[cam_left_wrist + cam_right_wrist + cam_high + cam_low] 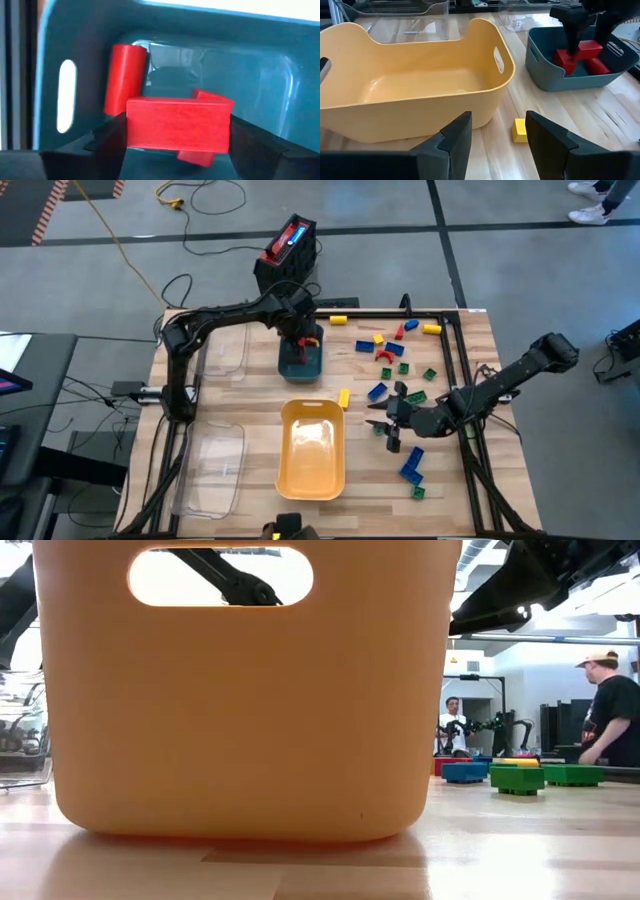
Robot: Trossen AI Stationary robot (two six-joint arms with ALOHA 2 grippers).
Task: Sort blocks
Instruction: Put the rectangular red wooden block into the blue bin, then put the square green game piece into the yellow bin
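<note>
A red block [177, 125] sits between the left gripper's [177, 142] opening fingers, low inside the teal tray [300, 363], which lies at about 11 o'clock from the table's middle. Two more red pieces already lie on the tray floor, a cylinder [125, 80] and another block [210, 97], so this looks like the red bin, and the block between the fingers is just being let go.

The remaining blocks [392, 352] are scattered over the table's right half, from 1 o'clock down to 5 o'clock: red, yellow, blue and green mixed together. One yellow block [344, 397] lies alone just beside the yellow tray's [312, 448] corner at its 1 o'clock.

The right gripper [495, 135] hovers with its fingers spread and nothing between them, near 3 o'clock of the yellow tray and pointed at that lone yellow block [519, 130]. It seems lined up to take it next, since the matching tray is right alongside.

Two clear trays [214, 465] lie along the table's left edge.
</note>
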